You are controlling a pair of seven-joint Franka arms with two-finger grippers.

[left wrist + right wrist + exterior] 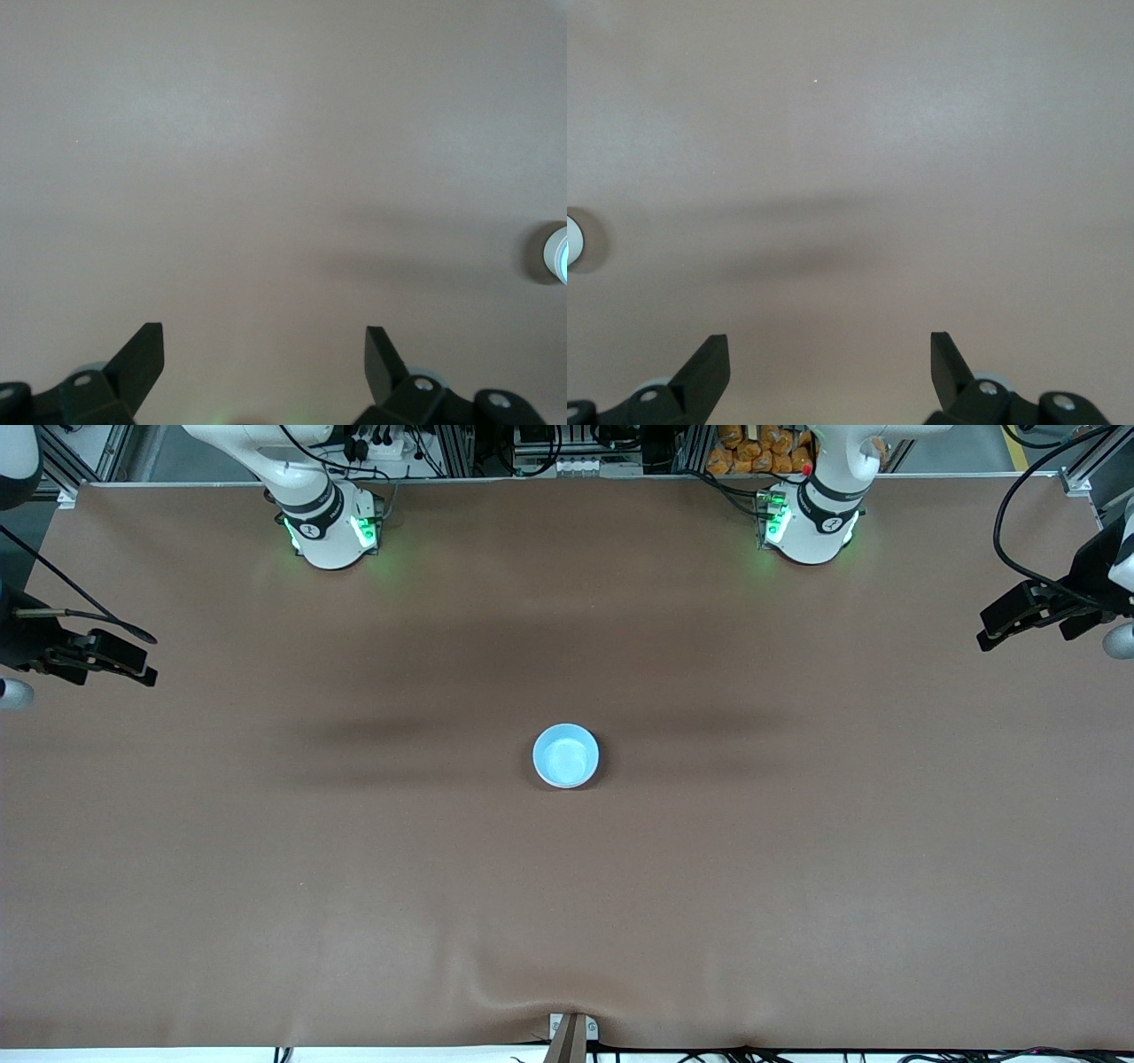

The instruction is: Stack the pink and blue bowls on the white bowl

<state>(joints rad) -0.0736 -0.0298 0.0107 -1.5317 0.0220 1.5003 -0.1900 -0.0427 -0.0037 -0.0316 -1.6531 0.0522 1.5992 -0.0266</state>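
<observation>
A light blue bowl (565, 755) stands upright at the middle of the brown table. Its edge also shows in the left wrist view (558, 253) and in the right wrist view (571, 240). The pink bowl and the white bowl do not show in any view; I cannot tell whether anything lies under the blue bowl. My left gripper (997, 627) hangs open and empty over the left arm's end of the table, its jaws wide apart over bare table (264, 341). My right gripper (142, 662) hangs open and empty over the right arm's end (830, 347).
The brown table cover (354, 886) is wrinkled near the front edge by a small metal bracket (571, 1032). The two arm bases (328, 527) (811, 522) stand along the edge farthest from the front camera.
</observation>
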